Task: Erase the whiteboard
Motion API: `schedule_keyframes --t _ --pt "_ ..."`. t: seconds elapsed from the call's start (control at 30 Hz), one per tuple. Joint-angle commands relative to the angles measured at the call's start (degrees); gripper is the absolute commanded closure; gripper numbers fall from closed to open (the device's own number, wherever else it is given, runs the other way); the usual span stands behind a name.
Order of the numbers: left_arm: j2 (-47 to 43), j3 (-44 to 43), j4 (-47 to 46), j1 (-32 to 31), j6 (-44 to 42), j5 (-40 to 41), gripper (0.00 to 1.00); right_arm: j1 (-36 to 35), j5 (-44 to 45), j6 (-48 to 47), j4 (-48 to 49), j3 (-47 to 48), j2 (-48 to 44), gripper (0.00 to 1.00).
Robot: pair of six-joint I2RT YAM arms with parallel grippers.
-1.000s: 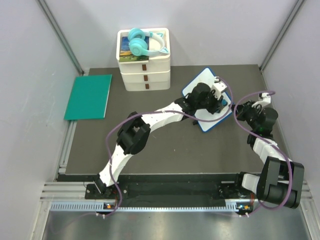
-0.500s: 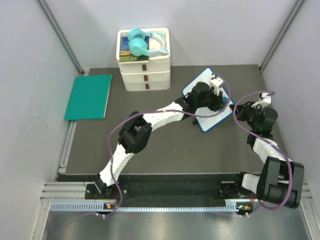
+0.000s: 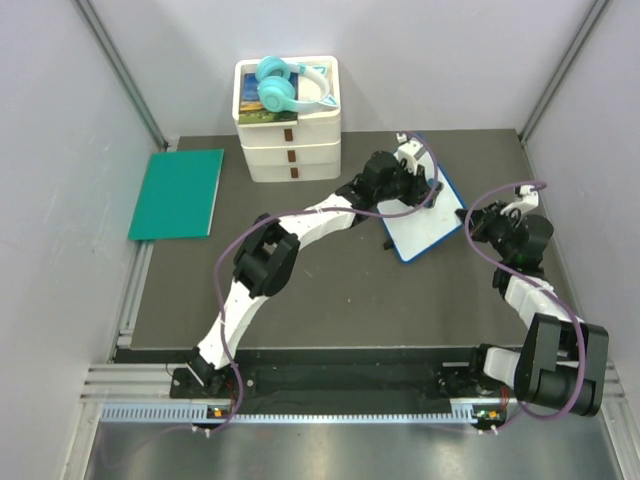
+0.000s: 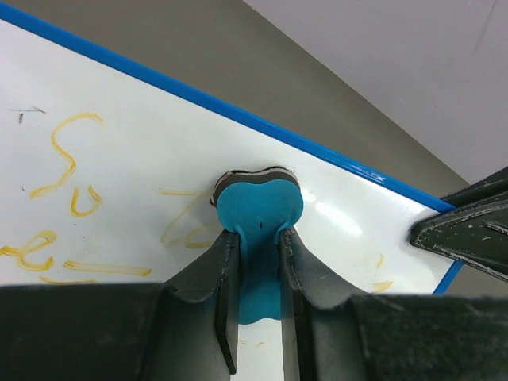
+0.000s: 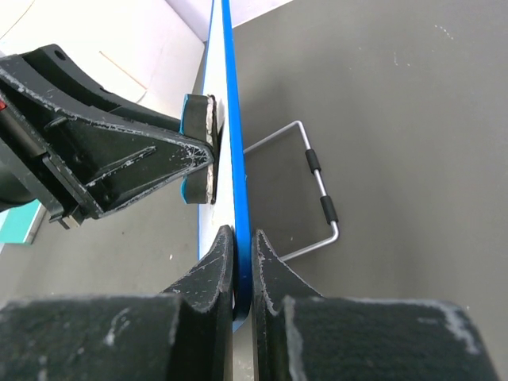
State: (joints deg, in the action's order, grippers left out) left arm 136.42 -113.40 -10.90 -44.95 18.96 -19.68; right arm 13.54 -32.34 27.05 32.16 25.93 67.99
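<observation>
Though partly hidden overhead, a blue felt-backed eraser [image 4: 258,208] is gripped by the left fingers [image 4: 202,286]; the edge of the blue-framed white whiteboard [image 4: 127,103] is pinched by the right fingers [image 5: 206,278].

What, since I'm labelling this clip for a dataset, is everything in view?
whiteboard: one, white with blue frame, right rear of the table
scribbles: several, yellow-orange, on the whiteboard
eraser: one, blue with dark pad, against the whiteboard
wire stand: one, silver with black sleeves, behind the whiteboard
mat: one, green, table's left edge
drawer boxes: three, white, stacked rear centre
headphones: one pair, turquoise, on the stack
printed card: one, blue-green, under the headphones
table: one, dark grey
left gripper: one, black, shut on the eraser
right gripper: one, black, shut on the whiteboard's edge
</observation>
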Motion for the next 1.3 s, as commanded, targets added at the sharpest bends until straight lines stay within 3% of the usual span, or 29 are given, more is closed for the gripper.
schedule_keyframes --t 0.0,0.33,0.57,0.8,1.0,1.27 --pt "0.7 3.01 1.84 -4.09 -3.75 0.35 1.0 -2.11 -4.84 -3.67 1.24 1.14 -0.57 1.0" --pt "-2.38 8.02 -2.46 -11.47 -0.51 -1.49 1.0 -2.11 -4.58 -3.49 1.41 0.96 -0.57 1.0" --pt "-3.62 11.98 -7.83 -12.01 4.6 -1.24 1.0 -2.11 -4.49 -2.97 2.2 0.61 -0.13 1.0" --pt "-1.6 10.57 -4.05 -8.06 3.98 1.66 1.0 -2.11 -4.58 -2.7 2.64 0.52 -0.05 1.0" --pt "-1.59 15.13 -3.96 -1.56 4.07 1.31 1.0 -2.11 -4.75 -2.88 2.2 0.87 -0.14 1.0" --pt "-1.6 20.06 -2.55 -0.75 3.36 -0.36 1.0 -2.11 -4.58 -2.97 2.11 0.87 -0.13 1.0"
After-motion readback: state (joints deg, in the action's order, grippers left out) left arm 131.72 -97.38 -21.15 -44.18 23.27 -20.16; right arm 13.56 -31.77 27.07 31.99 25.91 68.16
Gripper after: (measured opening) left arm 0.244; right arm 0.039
